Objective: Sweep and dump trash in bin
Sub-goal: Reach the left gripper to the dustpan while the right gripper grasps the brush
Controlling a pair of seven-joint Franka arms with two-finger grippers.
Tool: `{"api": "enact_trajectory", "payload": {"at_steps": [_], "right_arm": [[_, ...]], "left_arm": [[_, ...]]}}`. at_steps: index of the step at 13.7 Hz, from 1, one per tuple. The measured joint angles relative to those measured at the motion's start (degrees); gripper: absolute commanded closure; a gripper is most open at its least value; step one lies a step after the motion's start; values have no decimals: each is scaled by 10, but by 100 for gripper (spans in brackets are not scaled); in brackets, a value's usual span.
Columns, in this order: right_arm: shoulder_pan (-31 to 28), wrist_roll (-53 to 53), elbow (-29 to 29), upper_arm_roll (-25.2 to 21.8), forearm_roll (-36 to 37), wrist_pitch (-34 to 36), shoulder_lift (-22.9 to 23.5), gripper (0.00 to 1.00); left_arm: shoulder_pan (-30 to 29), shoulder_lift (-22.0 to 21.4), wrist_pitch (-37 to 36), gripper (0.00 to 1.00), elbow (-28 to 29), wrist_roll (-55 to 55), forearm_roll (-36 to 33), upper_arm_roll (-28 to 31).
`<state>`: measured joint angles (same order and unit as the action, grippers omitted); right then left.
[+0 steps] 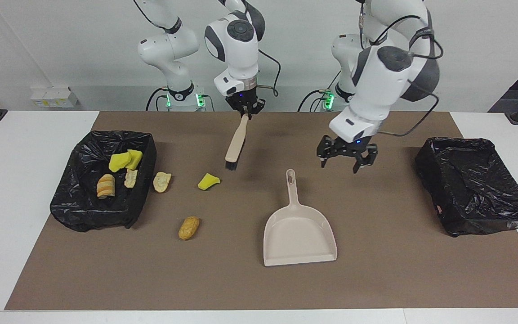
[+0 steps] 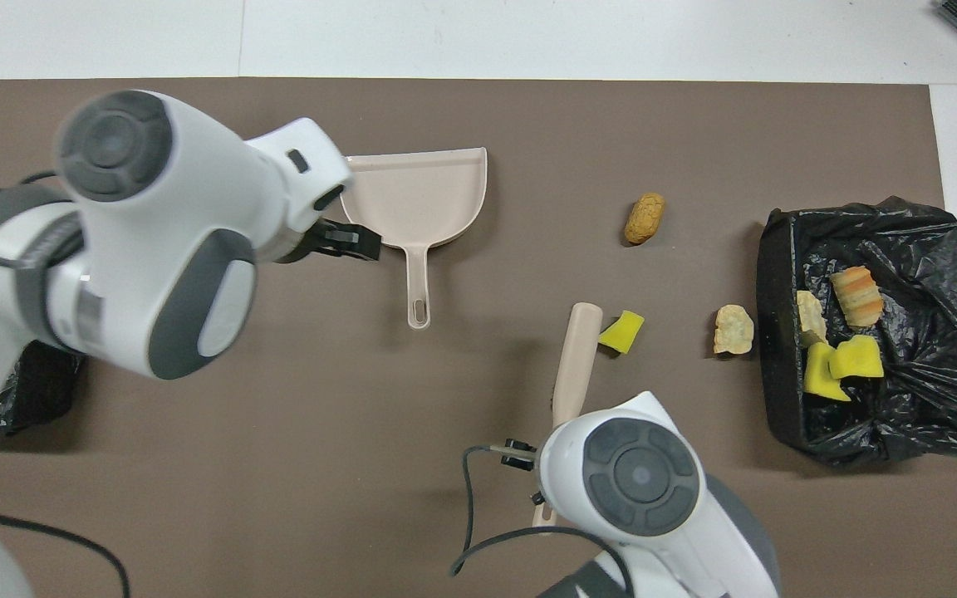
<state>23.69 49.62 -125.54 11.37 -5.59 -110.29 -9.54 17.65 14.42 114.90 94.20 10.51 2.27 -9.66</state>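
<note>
My right gripper (image 1: 245, 115) is shut on the handle end of a beige brush (image 1: 235, 143), which hangs tilted with its dark bristles close beside a yellow trash chunk (image 1: 208, 181) (image 2: 621, 331). A beige trash piece (image 1: 162, 182) lies against the black-lined bin (image 1: 83, 150) at the right arm's end. A golden-brown piece (image 1: 189, 227) lies farther from the robots. Several more scraps sit inside that bin (image 2: 927, 241). My left gripper (image 1: 342, 163) hangs open over the mat beside the handle of the beige dustpan (image 1: 298, 234), holding nothing.
A second black-lined bin (image 1: 475, 189) stands at the left arm's end with no scraps showing in it. The dustpan (image 2: 416, 195) lies flat mid-table, its handle pointing toward the robots. A brown mat (image 1: 389, 279) covers the white table.
</note>
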Motion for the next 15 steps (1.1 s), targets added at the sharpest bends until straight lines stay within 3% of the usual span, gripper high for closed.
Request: {"api": "enact_trajectory", "payload": {"at_steps": [4, 11, 12, 13, 14, 15], "right_arm": [[-67, -65, -9, -1, 85, 58, 0, 100], [-136, -141, -13, -1, 168, 76, 5, 100], [-150, -157, -13, -1, 190, 76, 8, 100], [-161, -170, -14, -2, 216, 76, 14, 100], [-166, -175, -15, -2, 235, 76, 22, 100], [-167, -176, -17, -1, 248, 76, 31, 100]], "left_arm": [[41, 67, 50, 0, 0, 9, 0, 0], [59, 74, 105, 0, 56, 11, 2, 0], [62, 74, 112, 22, 61, 16, 2, 0], [63, 74, 114, 69, 63, 26, 2, 0], [63, 74, 114, 100, 64, 36, 3, 0], [63, 74, 115, 100, 65, 41, 3, 1]]}}
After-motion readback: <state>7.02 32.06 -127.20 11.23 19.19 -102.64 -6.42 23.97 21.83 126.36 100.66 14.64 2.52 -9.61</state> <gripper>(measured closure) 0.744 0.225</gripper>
